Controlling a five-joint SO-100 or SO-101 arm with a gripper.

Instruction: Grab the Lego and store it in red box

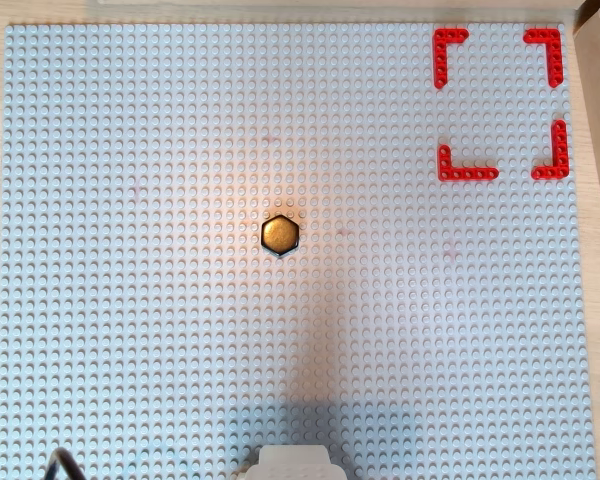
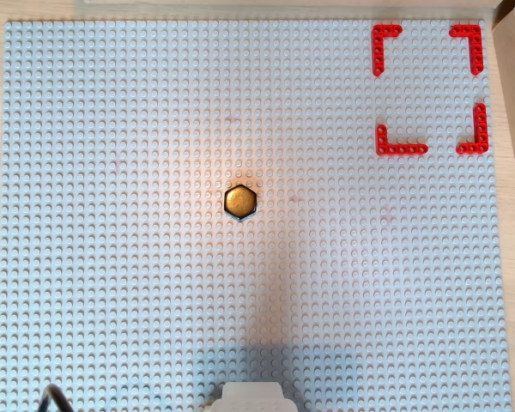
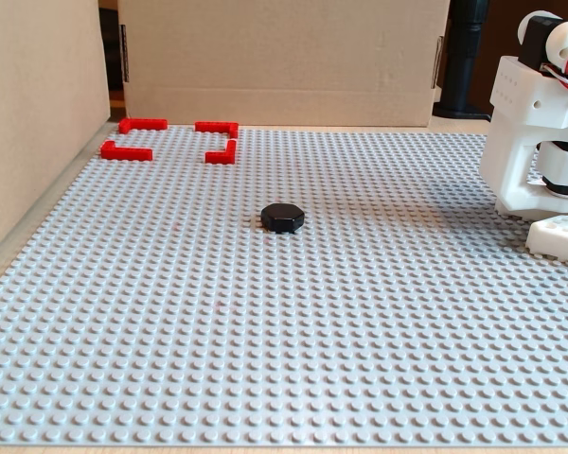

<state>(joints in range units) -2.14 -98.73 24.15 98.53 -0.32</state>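
Cardboard walls are closing in two sides of a wide grey studded baseplate, and warm light is pooling near its middle. Sitting almost dead centre of the plate in both overhead views is the Lego, a small hexagon with its bronze-gold face turned up and a dark rim around it; from the fixed view it is showing only as a low black puck. The red box is lying well apart from it, up at about two o'clock in the overhead views, its four L-shaped corner pieces marking a square with gaps between them. In the fixed view that square is sitting at about ten o'clock from the hexagon, close to the cardboard. The arm's white base is standing at the right edge of the fixed view. Its gripper is not showing in any picture, so I cannot tell whether the fingers are spread or pressed together.
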